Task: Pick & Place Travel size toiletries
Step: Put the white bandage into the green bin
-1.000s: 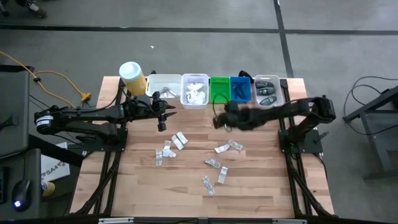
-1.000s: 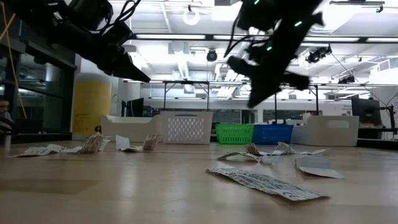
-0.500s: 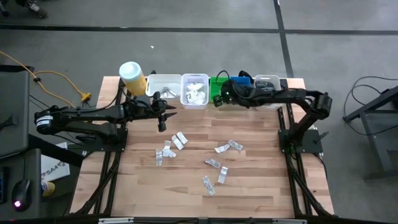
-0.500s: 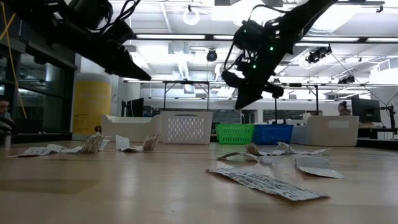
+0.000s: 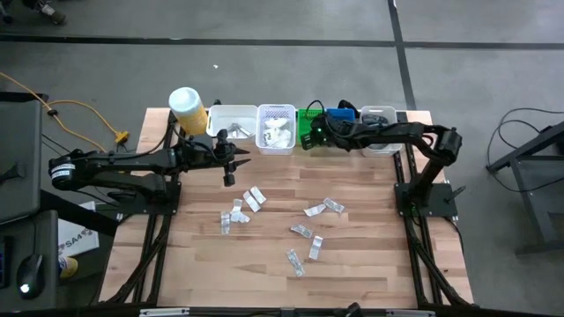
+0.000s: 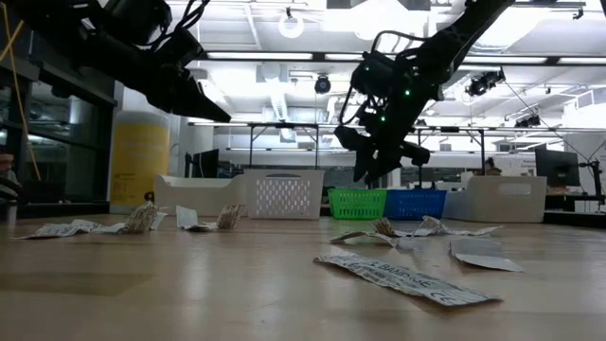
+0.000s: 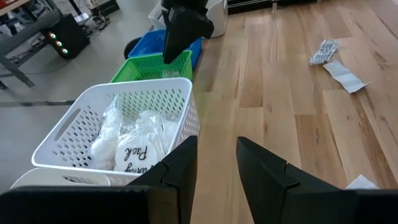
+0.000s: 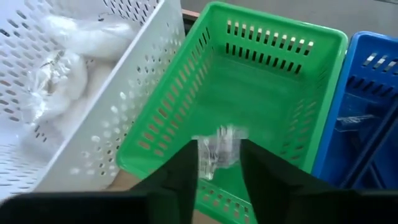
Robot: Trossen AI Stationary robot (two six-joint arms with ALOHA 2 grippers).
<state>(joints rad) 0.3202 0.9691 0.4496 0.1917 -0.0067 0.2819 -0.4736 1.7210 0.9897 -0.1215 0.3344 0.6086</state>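
The left gripper (image 5: 231, 158) hung empty near the white baskets, fingers (image 7: 264, 177) a narrow gap apart. Five bins stood along the far edge: two white baskets (image 5: 276, 129), a green basket (image 8: 273, 93), a blue one (image 5: 341, 126) and a white tray (image 5: 381, 129). About ten sachets (image 5: 315, 210) lay mid-table. The right gripper (image 5: 310, 137) hovered over the green basket, jaws parted, a clear sachet (image 8: 217, 151) between them; whether it was gripped I cannot tell.

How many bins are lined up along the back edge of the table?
5, in a row: plain white bin by the yellow canister, perforated white basket, green basket, blue bin, clear bin.
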